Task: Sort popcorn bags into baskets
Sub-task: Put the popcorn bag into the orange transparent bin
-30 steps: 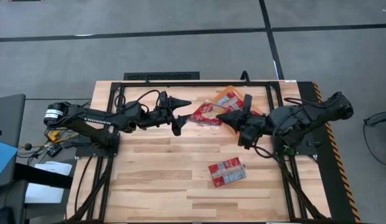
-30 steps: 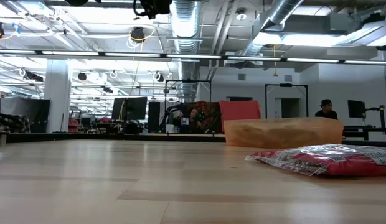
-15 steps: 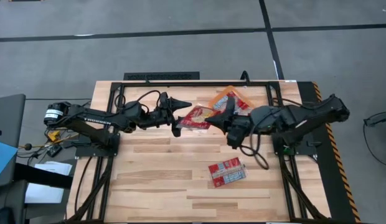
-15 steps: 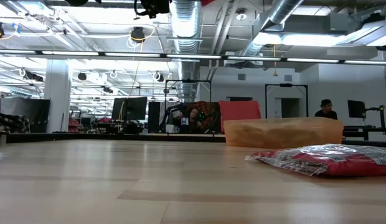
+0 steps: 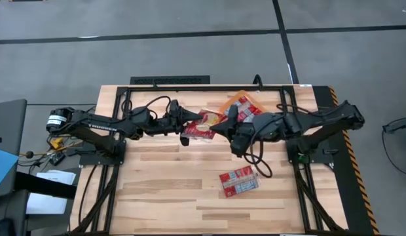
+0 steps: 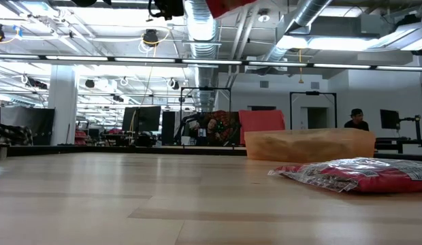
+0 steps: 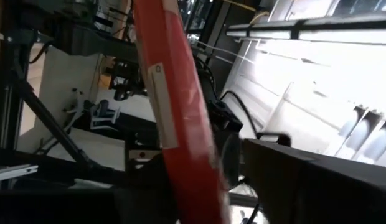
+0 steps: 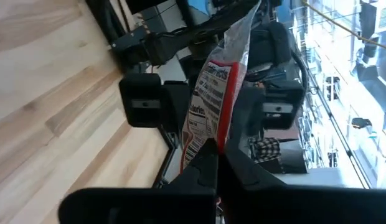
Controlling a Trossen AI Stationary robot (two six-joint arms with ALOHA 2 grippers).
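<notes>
Mid-air handover of a bag (image 5: 202, 125)

Right end effector (image 5: 224, 122) pinches the bag's edge; left end effector (image 5: 188, 124) straddles it, half-closed, grip unclear; early release would drop it short of the basket (image 5: 244, 105).

Wood table (image 5: 164, 190) on grey floor (image 5: 190, 59); black chair (image 5: 6, 131) beside it; person (image 6: 356, 119) seated far back.
</notes>
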